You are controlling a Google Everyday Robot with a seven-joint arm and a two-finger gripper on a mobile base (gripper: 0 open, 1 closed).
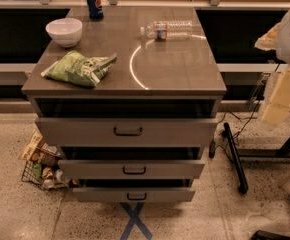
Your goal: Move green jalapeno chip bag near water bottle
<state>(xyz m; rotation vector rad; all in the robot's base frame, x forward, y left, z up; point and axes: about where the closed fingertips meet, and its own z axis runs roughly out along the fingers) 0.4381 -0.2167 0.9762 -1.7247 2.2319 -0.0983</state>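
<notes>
Green jalapeno chip bag (79,68) lies at the near left of the cabinet top (175,69), well apart from the water bottle (167,30)

The bag looks light, soft and crinkled, with slippery foil, so I judge that a pinch on a raised fold or on the flat sealed edge at its right end will hold better than a grasp on the puffed middle, which can crush the chips. The bottle lies on its side at the far part of the top, right of centre, and may roll if the bag pushes it. The white bowl (64,31) stands just beyond the bag and the blue soda can (93,3) farther back; nothing stands between bag and bottle. The gripper (280,101) hangs at the right edge, away from the cabinet; it is released
</notes>
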